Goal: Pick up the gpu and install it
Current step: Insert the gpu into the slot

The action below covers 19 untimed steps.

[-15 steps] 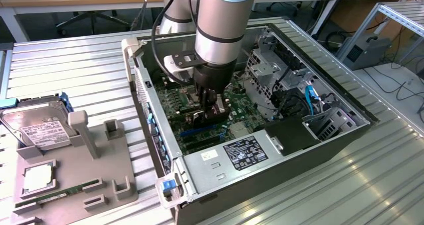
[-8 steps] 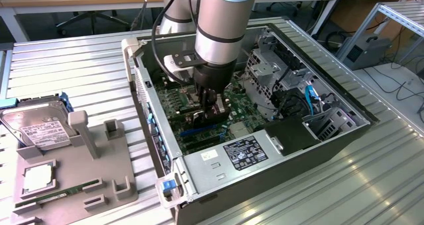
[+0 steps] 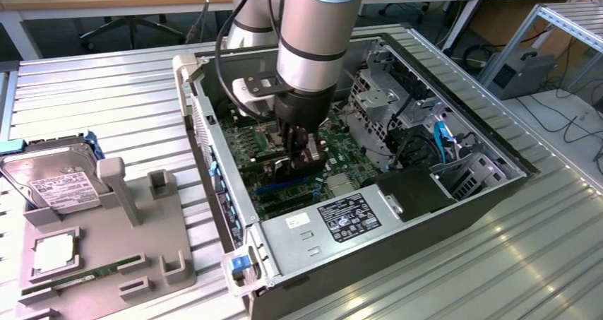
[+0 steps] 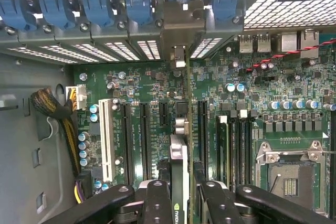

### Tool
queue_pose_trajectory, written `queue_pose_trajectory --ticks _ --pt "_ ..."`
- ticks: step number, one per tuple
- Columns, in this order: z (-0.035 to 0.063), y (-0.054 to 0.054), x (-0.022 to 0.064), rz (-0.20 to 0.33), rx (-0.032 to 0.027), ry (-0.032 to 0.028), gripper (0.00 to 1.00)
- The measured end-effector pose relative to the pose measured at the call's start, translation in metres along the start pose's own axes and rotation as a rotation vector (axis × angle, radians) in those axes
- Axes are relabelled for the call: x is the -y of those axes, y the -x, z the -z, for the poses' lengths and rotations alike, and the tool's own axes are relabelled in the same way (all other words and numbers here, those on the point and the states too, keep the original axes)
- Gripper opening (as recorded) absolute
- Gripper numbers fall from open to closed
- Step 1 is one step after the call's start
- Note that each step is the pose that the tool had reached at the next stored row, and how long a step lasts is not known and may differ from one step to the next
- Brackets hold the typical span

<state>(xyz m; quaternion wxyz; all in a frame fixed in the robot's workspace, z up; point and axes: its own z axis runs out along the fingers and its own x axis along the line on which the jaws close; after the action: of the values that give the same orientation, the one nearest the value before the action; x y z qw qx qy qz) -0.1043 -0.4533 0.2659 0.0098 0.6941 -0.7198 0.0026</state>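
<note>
The gpu (image 4: 180,129) stands on edge, so I see it as a thin strip running from my fingers to the case's rear wall. Its silvery bracket end (image 4: 178,56) meets an uncovered rear slot opening. My gripper (image 4: 181,195) is shut on the gpu, with one black finger (image 4: 157,203) on each side of it. The card sits among the black expansion slots (image 4: 127,135) of the green motherboard (image 4: 262,103). I cannot tell whether it is seated in a slot. In the exterior view my gripper (image 3: 303,156) reaches down into the open computer case (image 3: 226,193) with the dark gpu (image 3: 287,170) below it.
Blue latches (image 4: 100,9) line the rear slot covers. A white slot (image 4: 106,135), a cable bundle (image 4: 52,106) and the CPU socket (image 4: 289,177) surround the card. On the exterior view's left a grey fixture (image 3: 141,256) holds a hard drive (image 3: 56,182) and a RAM stick (image 3: 80,274).
</note>
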Motion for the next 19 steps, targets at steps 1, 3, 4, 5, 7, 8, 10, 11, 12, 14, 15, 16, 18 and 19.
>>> queue_pose_trajectory --ticks 1,3,4,5,7,8,10,11,12,14,15,16,18,19 --pt "0.0 0.0 -0.0003 0.0 0.0 0.0 0.27" --pt "0.0 0.0 -0.0008 0.0 0.0001 -0.0001 0.27" --pt "0.0 0.0 -0.0008 0.0 0.0 0.0 0.27" --pt "0.0 0.0 -0.0009 0.0 0.0 0.0 0.27" --pt "-0.0012 0.0 -0.001 0.0 0.0001 0.0 0.27" --pt "-0.0024 0.0 -0.001 0.0 0.0001 0.0 0.27" --pt "-0.0041 0.0 -0.0011 0.0 -0.0002 -0.0002 0.27" --pt "-0.0045 0.0 -0.0012 0.0 -0.0002 -0.0003 0.27" --pt "-0.0045 0.0 -0.0012 0.0 -0.0002 -0.0003 0.27" --pt "-0.0046 0.0 -0.0011 0.0 -0.0001 -0.0004 0.27" --pt "-0.0046 0.0 -0.0012 0.0 -0.0001 -0.0003 0.27" --pt "-0.0047 0.0 -0.0012 0.0 0.0028 -0.0003 0.27" --pt "-0.0047 0.0001 -0.0011 0.0 0.0071 -0.0002 0.27" --pt "-0.0049 0.0 -0.0012 0.0 0.007 -0.0001 0.27"
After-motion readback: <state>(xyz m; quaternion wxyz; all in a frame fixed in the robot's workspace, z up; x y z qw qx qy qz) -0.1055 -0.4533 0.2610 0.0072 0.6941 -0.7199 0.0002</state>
